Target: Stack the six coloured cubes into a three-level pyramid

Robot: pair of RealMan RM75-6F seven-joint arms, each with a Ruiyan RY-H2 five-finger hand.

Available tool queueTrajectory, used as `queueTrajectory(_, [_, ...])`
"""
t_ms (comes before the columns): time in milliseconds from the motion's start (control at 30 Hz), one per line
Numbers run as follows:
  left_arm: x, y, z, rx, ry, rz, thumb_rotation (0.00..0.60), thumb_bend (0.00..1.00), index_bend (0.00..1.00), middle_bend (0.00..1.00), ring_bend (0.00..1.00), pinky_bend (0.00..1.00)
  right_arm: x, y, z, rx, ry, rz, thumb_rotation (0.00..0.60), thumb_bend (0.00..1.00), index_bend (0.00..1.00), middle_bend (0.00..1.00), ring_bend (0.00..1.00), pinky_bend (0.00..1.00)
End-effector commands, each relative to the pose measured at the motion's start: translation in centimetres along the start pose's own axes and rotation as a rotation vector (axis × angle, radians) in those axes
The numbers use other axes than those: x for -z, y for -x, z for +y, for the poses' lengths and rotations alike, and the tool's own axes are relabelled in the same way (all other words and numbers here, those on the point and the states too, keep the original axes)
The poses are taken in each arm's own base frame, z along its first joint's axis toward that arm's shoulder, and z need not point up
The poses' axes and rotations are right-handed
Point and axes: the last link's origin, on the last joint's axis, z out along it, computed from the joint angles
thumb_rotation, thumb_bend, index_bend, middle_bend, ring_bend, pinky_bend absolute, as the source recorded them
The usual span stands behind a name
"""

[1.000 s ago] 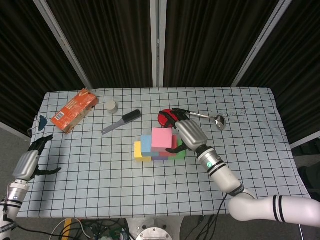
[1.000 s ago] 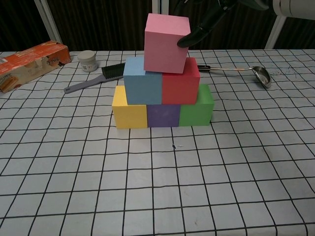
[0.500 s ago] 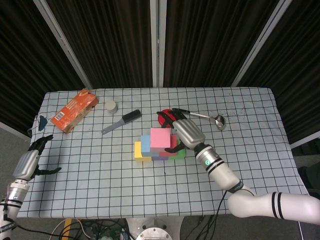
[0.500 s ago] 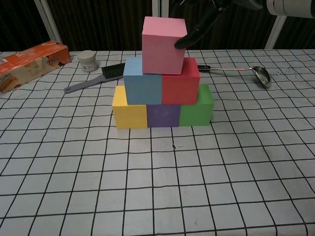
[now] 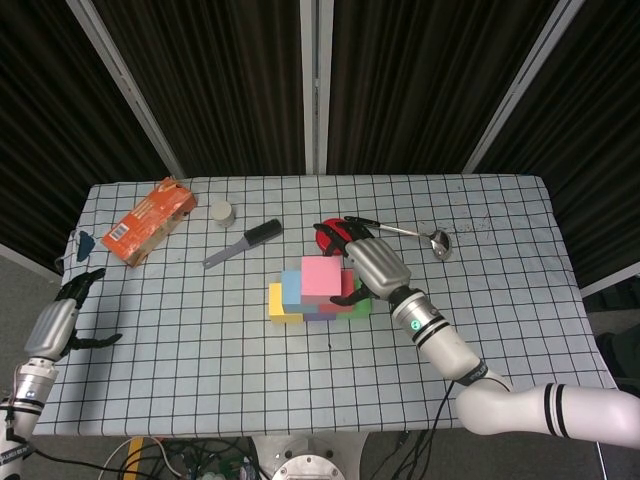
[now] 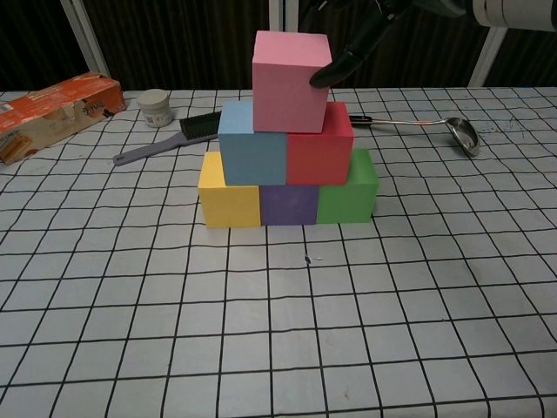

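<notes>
Where dark curtains back checked table (image 5: 480, 330), I see orange carton (image 5: 147, 220), brush (image 5: 243, 243), ladle (image 6: 435, 125), small jar (image 6: 156, 108) behind pyramid. Pink cube (image 6: 290, 80) tops blue cube (image 6: 251, 153) and red cube (image 6: 320, 144). Right hand (image 5: 372, 262) touches pink cube's front face; grasp: cannot tell. Left hand (image 5: 62, 320) idle, empty, fingers apart, over table's left edge.

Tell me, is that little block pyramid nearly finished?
Nearly. The yellow cube, purple cube and green cube form the base, with the blue cube and red cube on them. The pink cube sits on top, the right hand touching it. Only letting go remains.
</notes>
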Motion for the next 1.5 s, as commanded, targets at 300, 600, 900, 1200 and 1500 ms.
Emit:
queueTrajectory(300, [-0.12,0.02,0.0,-0.013,0.0,0.003,0.6,0.06,0.05,0.09,0.0,0.07,-0.27,-0.04,-0.29,0.004,-0.007,0.0,0.6,0.15,0.0,0.5,0.04,0.0])
queueTrajectory(600, [-0.14,0.12,-0.07,-0.019,-0.004,-0.002,0.6,0.06,0.05,0.09,0.0,0.07,-0.53,0.24,-0.15,0.013,0.001,-0.015,0.6,0.15,0.0,0.5,0.04,0.0])
queueTrajectory(900, [-0.12,0.08,0.02,-0.016,-0.002,-0.004,0.6,0.06,0.05,0.09,0.0,0.07,-0.47,0.29,-0.13,0.01,0.003,-0.016,0.6,0.16,0.0,0.5,0.04,0.0])
queueTrajectory(1200, [-0.14,0.0,0.01,-0.014,-0.002,-0.002,0.6,0.06,0.05,0.09,0.0,0.07,-0.65,0.05,-0.28,-0.004,-0.006,-0.01,0.6,0.16,0.0,0.5,0.04,0.0])
queueTrajectory(1500, [-0.08,0.03,-0.11,-0.014,-0.004,-0.003,0.6,0.06,0.05,0.09,0.0,0.07,-0.83,0.26,0.01,0.0,0.004,-0.022,0.6,0.16,0.0,0.5,0.04,0.0])
